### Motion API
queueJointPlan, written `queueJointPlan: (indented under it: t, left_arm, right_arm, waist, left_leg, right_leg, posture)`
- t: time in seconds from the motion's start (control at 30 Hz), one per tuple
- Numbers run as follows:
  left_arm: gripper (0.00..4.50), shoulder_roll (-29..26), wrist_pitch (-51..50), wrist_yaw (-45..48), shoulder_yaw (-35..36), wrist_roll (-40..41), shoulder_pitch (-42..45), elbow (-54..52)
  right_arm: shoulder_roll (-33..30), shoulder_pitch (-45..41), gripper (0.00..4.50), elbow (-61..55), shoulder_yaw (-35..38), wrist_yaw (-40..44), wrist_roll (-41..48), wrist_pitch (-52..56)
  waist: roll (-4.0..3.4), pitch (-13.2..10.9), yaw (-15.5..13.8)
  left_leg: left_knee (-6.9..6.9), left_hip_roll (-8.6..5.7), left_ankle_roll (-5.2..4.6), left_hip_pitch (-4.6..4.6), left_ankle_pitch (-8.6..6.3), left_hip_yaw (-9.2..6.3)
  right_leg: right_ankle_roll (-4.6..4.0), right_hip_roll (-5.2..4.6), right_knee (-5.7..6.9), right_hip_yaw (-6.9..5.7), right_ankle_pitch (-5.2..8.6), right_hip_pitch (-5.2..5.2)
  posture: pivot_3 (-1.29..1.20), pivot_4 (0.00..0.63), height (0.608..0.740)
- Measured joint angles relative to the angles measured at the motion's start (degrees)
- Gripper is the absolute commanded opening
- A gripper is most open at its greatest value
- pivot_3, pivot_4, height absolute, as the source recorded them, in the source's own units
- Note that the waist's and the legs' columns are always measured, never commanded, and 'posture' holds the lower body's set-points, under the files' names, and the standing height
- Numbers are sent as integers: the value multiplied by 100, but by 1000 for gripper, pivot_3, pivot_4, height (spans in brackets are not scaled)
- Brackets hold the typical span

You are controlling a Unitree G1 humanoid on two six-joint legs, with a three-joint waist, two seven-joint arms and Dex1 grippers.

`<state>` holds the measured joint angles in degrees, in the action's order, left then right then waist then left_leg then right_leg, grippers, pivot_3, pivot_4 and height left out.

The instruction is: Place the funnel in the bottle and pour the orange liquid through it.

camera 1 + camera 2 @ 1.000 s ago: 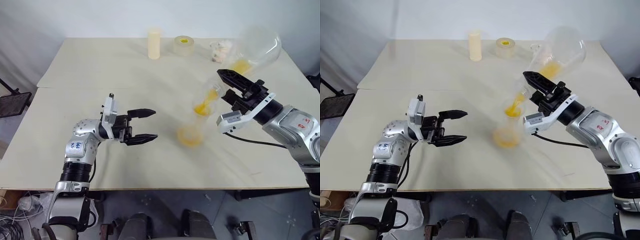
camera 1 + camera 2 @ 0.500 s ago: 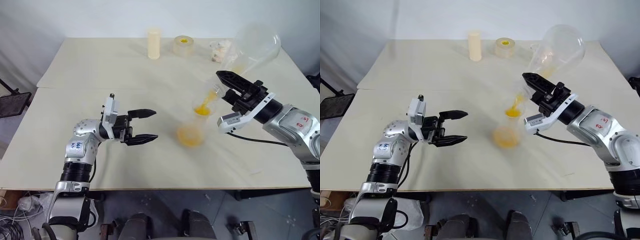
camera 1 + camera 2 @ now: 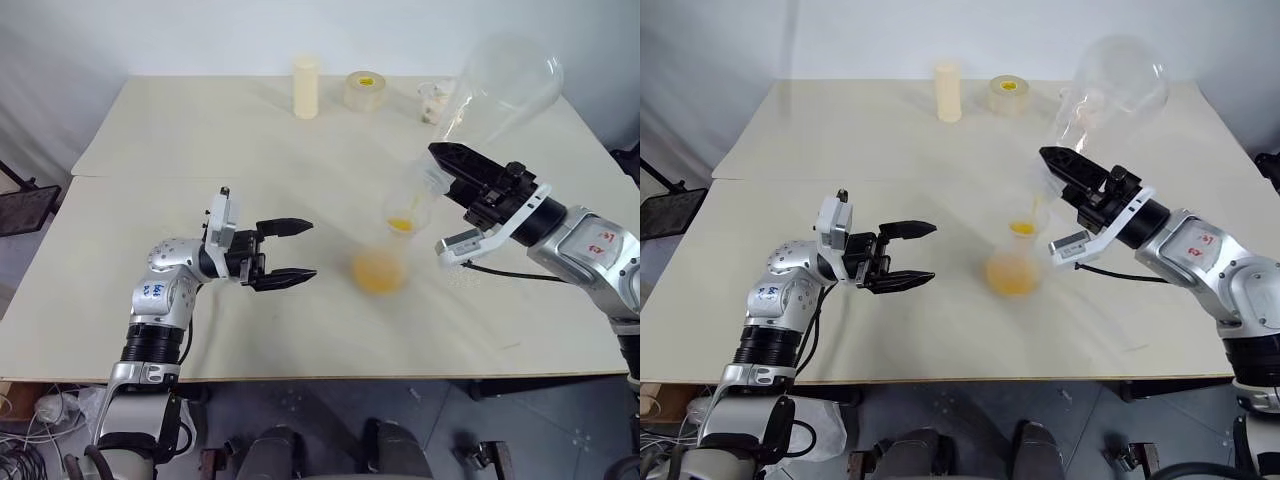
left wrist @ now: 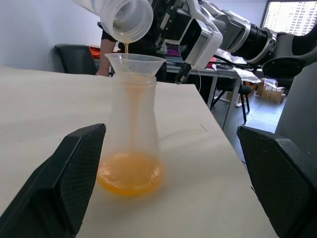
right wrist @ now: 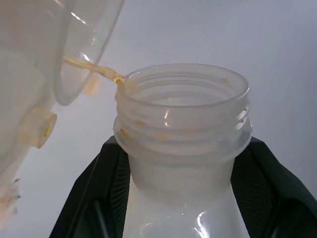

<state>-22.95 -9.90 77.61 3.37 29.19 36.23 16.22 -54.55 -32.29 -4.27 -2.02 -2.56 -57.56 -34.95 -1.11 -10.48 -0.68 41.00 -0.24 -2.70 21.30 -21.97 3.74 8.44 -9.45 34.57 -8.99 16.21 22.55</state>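
Steeper now than a second ago, the pouring jug (image 3: 500, 85) has drained, and most of the orange liquid (image 4: 130, 173) lies in the bottle (image 4: 132, 134) mid-worktop, under the seated funnel (image 4: 134, 63). The last trickle falls close to the funnel's rim and could miss. A nudge might topple the unheld bottle. The right hand (image 3: 447, 165) pinches the jug's neck. The left hand (image 3: 290, 250) waits spread, apart. Bare worktop (image 3: 200, 150) surrounds them, edges well away.

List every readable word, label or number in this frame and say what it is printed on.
Blue sticker on the left arm: handwritten marks, too small to read.
Red marks on the right arm: too small to read.
The bottle, the funnel, the tipped container, the cream cylinder and the tape roll show no readable text.
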Motion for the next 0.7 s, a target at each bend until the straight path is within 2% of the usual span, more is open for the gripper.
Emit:
queueJointPlan:
  t: [0.3, 0.4, 0.57, 0.7]
  left_arm:
    - [4500, 0, -2, 18, -2, 0, 45, 2]
    - [4500, -3, -11, 27, -2, -1, 63, 4]
    - [4500, -7, -87, -20, -18, -20, 92, 37]
    - [4500, -9, -98, -175, -26, -73, 148, 73]
  right_arm:
    - [-3, 0, 2436, 4, -47, -124, -30, -120]
    - [40, 0, 2436, 6, -45, -39, 236, -104]
    - [635, 108, 2436, 38, 149, 560, 1758, 442]
    - [1337, 334, 2436, 8, 654, 1136, 3270, 1609]
  waist:
    - [0, 0, 5]
    - [0, 0, 11]
    - [1, -1, 43]
    - [7, -2, 55]
  left_leg:
    - [-1, 0, 0, 0, 0, 0]
    - [-1, 0, 0, 0, 0, 0]
    - [-2, 0, 0, 0, 0, -4]
    - [-1, 0, 0, 0, 0, -10]
  right_leg:
    - [0, 0, -2, 0, 0, 0]
    - [0, 0, -2, 0, 0, 0]
    - [0, 0, -2, -5, 0, -3]
    - [0, 1, -2, -9, 0, -7]
  posture:
    - [0, 150, 740]
    - [0, 150, 740]
    - [0, 150, 740]
    - [0, 150, 740]
